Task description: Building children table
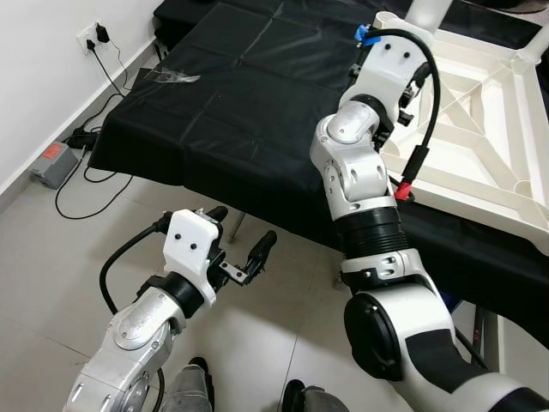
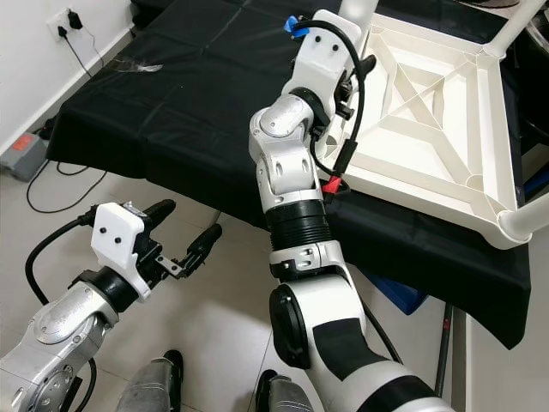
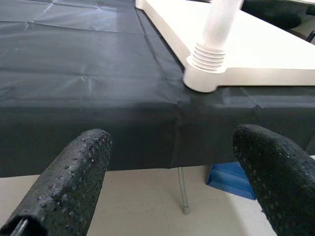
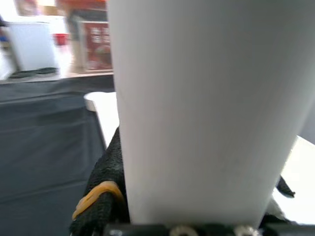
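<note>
One white leg (image 4: 197, 108) sits clamped in the right gripper (image 4: 197, 216) at the upturned tabletop (image 2: 429, 129); cross-threading threatens if tilted, while the left gripper (image 1: 249, 249) hangs open

A black cloth (image 1: 232, 94) is spread over a table whose metal leg (image 3: 182, 189) is seen beneath, beyond the left claw. The floor (image 1: 69, 257) is laid in pale tiles. A white wall (image 1: 39, 60) carries a socket (image 1: 93, 36), from which black cables (image 1: 103, 167) are trailed down to a grey box (image 1: 53, 163). A blue box (image 3: 229, 179) is set under the table.
</note>
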Controlling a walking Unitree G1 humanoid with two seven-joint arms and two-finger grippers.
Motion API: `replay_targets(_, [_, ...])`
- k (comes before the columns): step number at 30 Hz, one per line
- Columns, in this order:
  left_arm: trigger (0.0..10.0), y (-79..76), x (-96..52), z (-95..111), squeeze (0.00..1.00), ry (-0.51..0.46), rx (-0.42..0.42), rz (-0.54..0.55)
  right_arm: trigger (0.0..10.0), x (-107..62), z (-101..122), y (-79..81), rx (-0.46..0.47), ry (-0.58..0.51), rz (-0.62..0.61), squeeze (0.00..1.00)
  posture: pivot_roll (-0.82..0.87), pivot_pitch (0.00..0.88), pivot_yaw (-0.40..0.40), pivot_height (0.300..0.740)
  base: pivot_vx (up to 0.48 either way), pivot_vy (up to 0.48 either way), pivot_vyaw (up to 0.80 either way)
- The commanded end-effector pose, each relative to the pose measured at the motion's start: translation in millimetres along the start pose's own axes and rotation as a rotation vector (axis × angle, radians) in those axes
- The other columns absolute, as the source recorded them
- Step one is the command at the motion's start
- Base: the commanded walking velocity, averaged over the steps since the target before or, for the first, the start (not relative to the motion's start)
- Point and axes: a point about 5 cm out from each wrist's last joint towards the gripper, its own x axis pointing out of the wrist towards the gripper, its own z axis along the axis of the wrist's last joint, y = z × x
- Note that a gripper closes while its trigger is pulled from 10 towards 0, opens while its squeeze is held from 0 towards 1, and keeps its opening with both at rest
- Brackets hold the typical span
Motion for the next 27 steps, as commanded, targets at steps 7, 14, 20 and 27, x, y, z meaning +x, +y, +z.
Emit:
replay_targets(7, [10.0, -1.4, -0.1, -6, 0.0, 0.019, -0.005, 0.0, 10.0, 20.3, -58, -41.0, -0.165, 0.204, -0.256, 0.0, 0.16, 0.286, -0.125, 0.74, 0.0, 0.0, 0.0])
replay_targets(14, [10.0, -0.8, 0.1, -6, 0.0, 0.018, 0.0, 0.001, 10.0, 36.8, -59, -68.9, -0.14, 0.206, -0.461, 0.0, 0.17, 0.282, -0.124, 0.74, 0.0, 0.0, 0.0])
replay_targets(20, [10.0, -0.1, 0.0, -6, 0.0, 0.018, 0.002, 0.0, 10.0, 47.1, -59, -86.0, -0.154, 0.19, -0.564, 0.0, 0.17, 0.282, -0.121, 0.74, 0.0, 0.0, 0.0])
replay_targets(27, [10.0, 0.6, 1.2, -5, 0.0, 0.015, 0.004, -0.001, 10.0, 57.3, -59, -104.4, -0.156, 0.182, -0.668, 0.0, 0.17, 0.284, -0.118, 0.74, 0.0, 0.0, 0.0])
